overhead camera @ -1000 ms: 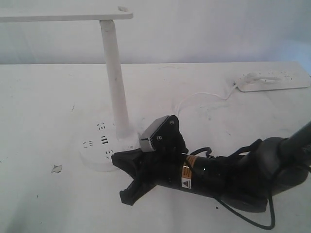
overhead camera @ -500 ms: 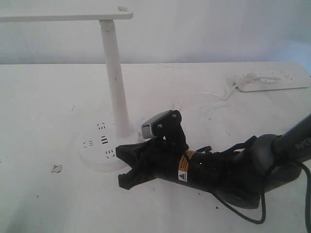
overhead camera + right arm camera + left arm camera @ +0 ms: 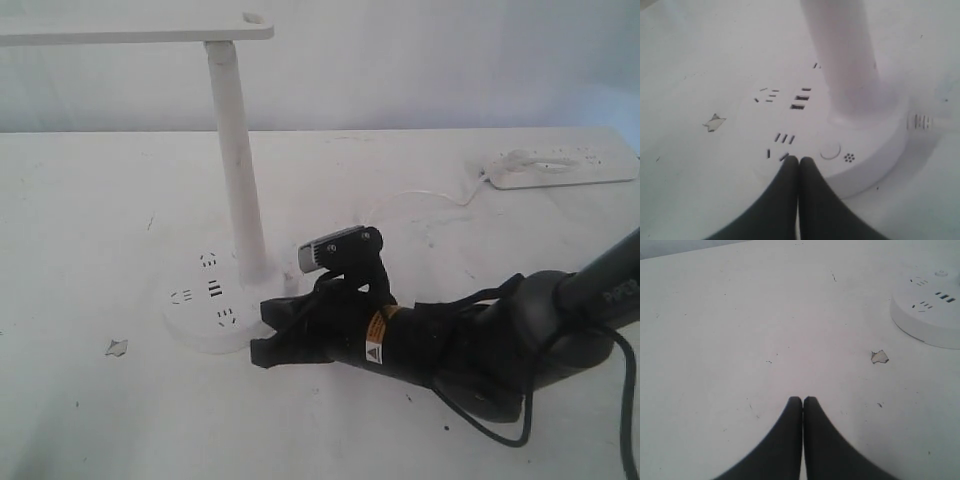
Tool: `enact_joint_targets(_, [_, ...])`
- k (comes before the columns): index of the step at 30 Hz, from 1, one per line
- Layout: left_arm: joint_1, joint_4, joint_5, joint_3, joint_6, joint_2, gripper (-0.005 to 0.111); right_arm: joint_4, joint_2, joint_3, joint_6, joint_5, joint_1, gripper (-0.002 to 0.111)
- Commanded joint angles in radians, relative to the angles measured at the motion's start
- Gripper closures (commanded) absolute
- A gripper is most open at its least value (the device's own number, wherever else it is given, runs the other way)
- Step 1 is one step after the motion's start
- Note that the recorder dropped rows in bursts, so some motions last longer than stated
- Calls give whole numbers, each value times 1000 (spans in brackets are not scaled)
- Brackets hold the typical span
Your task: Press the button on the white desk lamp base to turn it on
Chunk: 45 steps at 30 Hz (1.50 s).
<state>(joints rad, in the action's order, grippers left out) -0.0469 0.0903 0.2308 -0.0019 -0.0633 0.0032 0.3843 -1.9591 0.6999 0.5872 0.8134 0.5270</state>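
Item 1: white desk lamp base (image 3: 205,312). A round puck lying flat on the counter (image 3: 80,230), with socket slots and USB ports on top. It is the landmark for every entry below.

Item 2: pole (image 3: 238,170). It rises off-centre from the base and carries the flat lamp head (image 3: 130,28) high above it. I can make out no glow, so I judge the lamp unlit.

Item 3: button (image 3: 830,150). A small ringed disc on the base's top, between the pole's foot and the rim, beside a cluster of pinholes. From where I stand the arm hides it; only the right wrist view shows it.

Item 4: right gripper (image 3: 799,161). The jaws are clenched tip to tip and grasp nothing, presumably so they act as one blunt poker. The tips sit at the base's rim, just beside the button and slightly off it; I cannot tell whether they touch the base. The likely next move is a small shift onto the disc, then a short push down. The risk is landing on the slots or nudging the light base.

Item 5: left gripper (image 3: 802,400). The jaws are likewise closed on nothing, raised over bare counter well apart from the base, probably parked clear of the work.

Item 6: scrap (image 3: 117,347). A small chip on the counter near the base, on the side away from the right arm.

Item 7: power strip (image 3: 560,168). It lies well apart from the base, with a thin cord (image 3: 420,198) trailing towards the base.
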Motion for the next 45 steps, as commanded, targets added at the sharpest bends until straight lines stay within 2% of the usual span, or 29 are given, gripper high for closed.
enact_joint_targets(1, [-1, -3, 0, 2, 0, -3, 107, 8, 4, 70, 19, -114, 1, 108])
enact_joint_targets(4, [-1, -3, 0, 2, 0, -3, 107, 17, 4, 95, 19, -202, 1, 108])
enact_joint_targets(16, [-1, -3, 0, 2, 0, -3, 107, 17, 4, 122, 24, -248, 1, 108])
enact_joint_targets(20, [-1, -3, 0, 2, 0, -3, 107, 55, 0, 172, 22, -343, 1, 108])
enact_joint_targets(45, [-1, -3, 0, 2, 0, -3, 107, 90, -87, 258, 91, -351, 1, 108])
